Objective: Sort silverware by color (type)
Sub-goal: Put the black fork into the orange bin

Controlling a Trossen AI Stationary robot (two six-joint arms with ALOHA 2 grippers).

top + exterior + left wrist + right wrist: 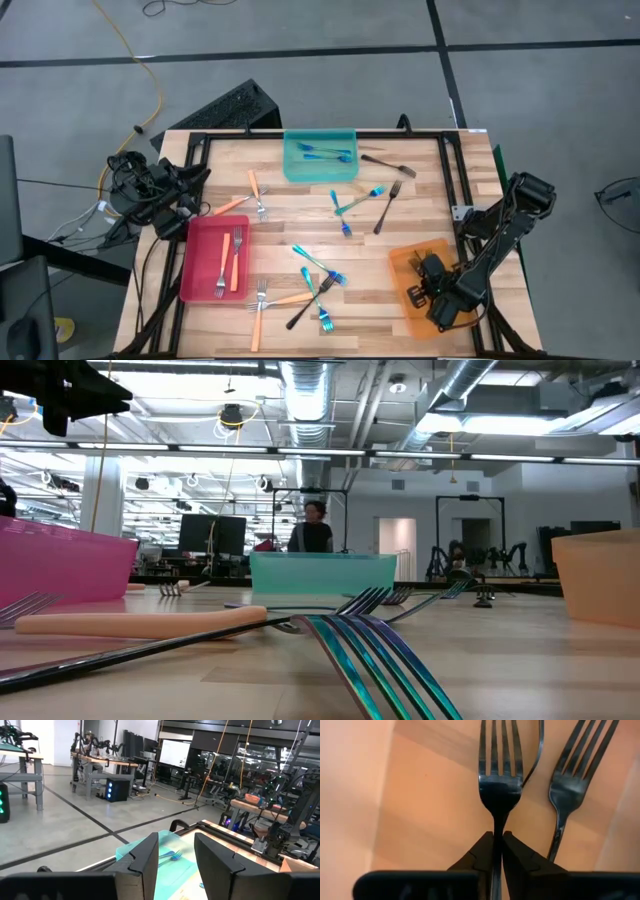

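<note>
My right gripper (428,288) hangs over the orange tray (400,262) at the table's near right corner, pointing steeply down and shut on a dark fork (500,785). A second dark fork (567,790) lies beside it on the tray floor (420,820). My left gripper (176,840) waits raised at the table's left edge, level and open, with nothing between its fingers. Blue forks lie in the teal tray (290,170) and orange-handled forks (232,262) in the red tray (198,285). My right gripper pinches the dark fork's thin neck (497,827), just behind the head, between its two fingertips (482,852). The fingers come from above and close on the neck's two sides. The tines point away from the gripper over the tray floor; whether the fork rests on the tray I cannot tell.
Loose forks lie on the wooden table: an orange-handled pair (255,192) at the left, blue ones (350,205) and dark ones (387,208) in the middle, and a mixed heap (310,290) near the front edge. A person stands in the room beyond the table.
</note>
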